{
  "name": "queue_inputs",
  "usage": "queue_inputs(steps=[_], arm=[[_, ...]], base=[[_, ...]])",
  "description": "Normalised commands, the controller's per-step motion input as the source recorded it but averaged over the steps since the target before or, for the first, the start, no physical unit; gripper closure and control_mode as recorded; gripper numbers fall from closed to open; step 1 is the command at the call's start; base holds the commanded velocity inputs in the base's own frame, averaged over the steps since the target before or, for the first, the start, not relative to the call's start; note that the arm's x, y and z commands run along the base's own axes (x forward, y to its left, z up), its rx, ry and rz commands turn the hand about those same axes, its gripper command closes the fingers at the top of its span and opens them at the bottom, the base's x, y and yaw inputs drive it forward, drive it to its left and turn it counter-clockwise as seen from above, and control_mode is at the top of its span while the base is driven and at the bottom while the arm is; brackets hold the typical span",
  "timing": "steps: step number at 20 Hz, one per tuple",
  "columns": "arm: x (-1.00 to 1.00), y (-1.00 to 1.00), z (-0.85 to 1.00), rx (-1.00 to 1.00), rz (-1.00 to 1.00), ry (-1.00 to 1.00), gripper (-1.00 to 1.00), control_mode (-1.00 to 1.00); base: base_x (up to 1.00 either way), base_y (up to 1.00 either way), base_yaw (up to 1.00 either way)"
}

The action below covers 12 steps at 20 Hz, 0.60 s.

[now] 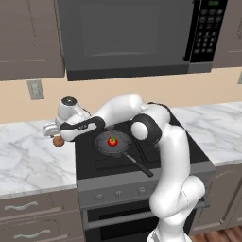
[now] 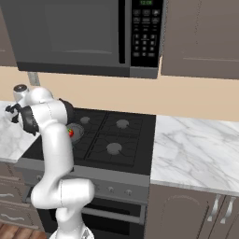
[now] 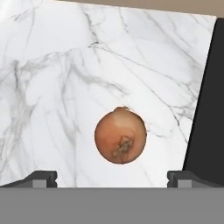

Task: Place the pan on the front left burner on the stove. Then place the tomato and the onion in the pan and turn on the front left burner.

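One black stove sits between marble counters. On its front left burner rests the dark pan, handle pointing toward the front edge, with the red tomato inside. Left of the stove, the brown onion lies on the counter, close to the stove's edge. Above it hovers the gripper, fingers spread wide apart and holding nothing. Being round, the onion could roll away if one finger touches first, or squirt out if the fingers close off-centre.
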Motion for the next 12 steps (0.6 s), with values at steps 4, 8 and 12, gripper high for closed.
queue_inputs(steps=[4,8,12], arm=[[0.0,0.0,-0.22,0.0,0.0,0.0,-1.0,-1.0],[0.0,0.0,-0.22,0.0,0.0,0.0,-1.0,-1.0],[0.01,0.0,-0.2,0.0,0.0,0.0,-1.0,-1.0]], base=[[0.0,0.0,0.0],[0.0,0.0,0.0],[0.0,0.0,0.0]])
